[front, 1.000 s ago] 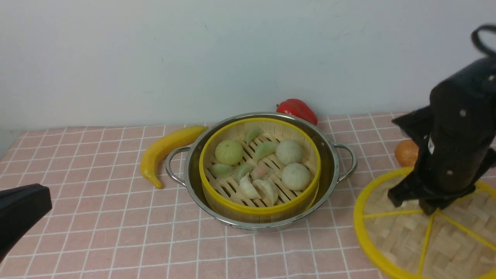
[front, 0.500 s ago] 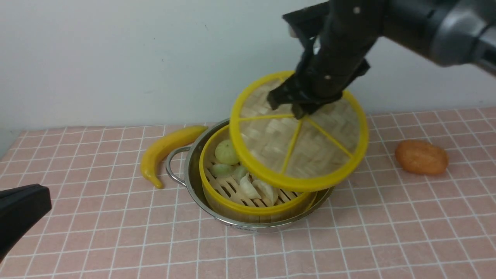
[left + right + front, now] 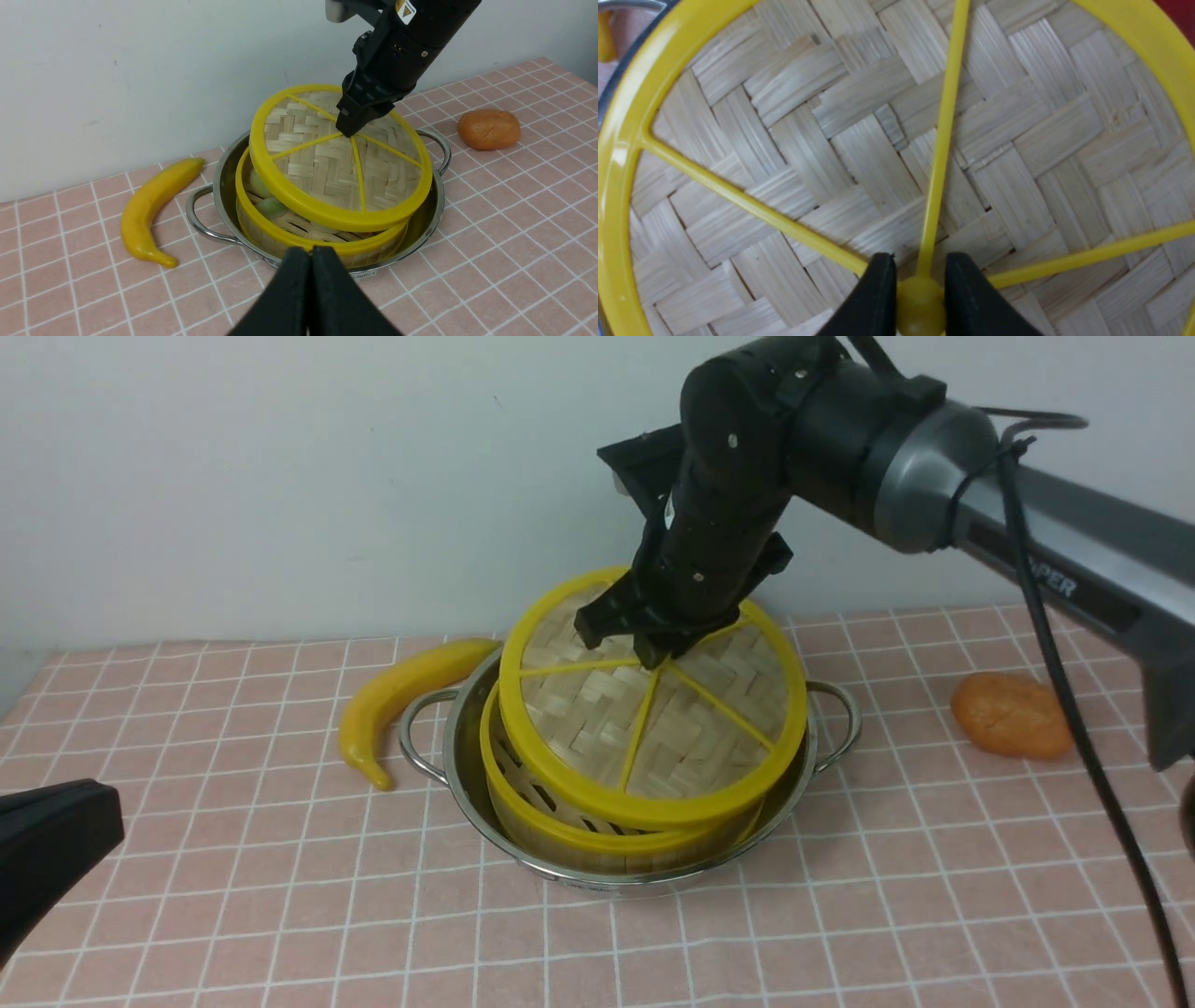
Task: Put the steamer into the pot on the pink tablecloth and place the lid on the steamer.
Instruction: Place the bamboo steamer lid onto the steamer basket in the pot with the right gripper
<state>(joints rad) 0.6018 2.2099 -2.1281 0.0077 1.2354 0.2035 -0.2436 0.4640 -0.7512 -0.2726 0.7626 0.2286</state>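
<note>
The steel pot (image 3: 826, 709) stands on the pink tablecloth (image 3: 280, 896) with the steamer (image 3: 579, 826) inside it. My right gripper (image 3: 644, 649) is shut on the yellow centre hub of the lid (image 3: 597, 709), which sits tilted over the steamer, its near-left side raised with a gap. The hub shows between the fingers in the right wrist view (image 3: 920, 298). In the left wrist view the lid (image 3: 327, 163) covers most of the steamer (image 3: 299, 235) in the pot (image 3: 434, 196); green dumplings show in the gap. My left gripper (image 3: 310, 254) is shut and empty in front of the pot.
A yellow banana (image 3: 397, 695) lies left of the pot. An orange lump (image 3: 1013, 714) lies to the right. The white wall stands close behind the pot. The left arm's black body (image 3: 47, 840) is low at the left edge.
My right gripper lifted the lid from the cloth at the right, carried it left over the pot and lowered it onto the steamer. The left arm has not moved.
</note>
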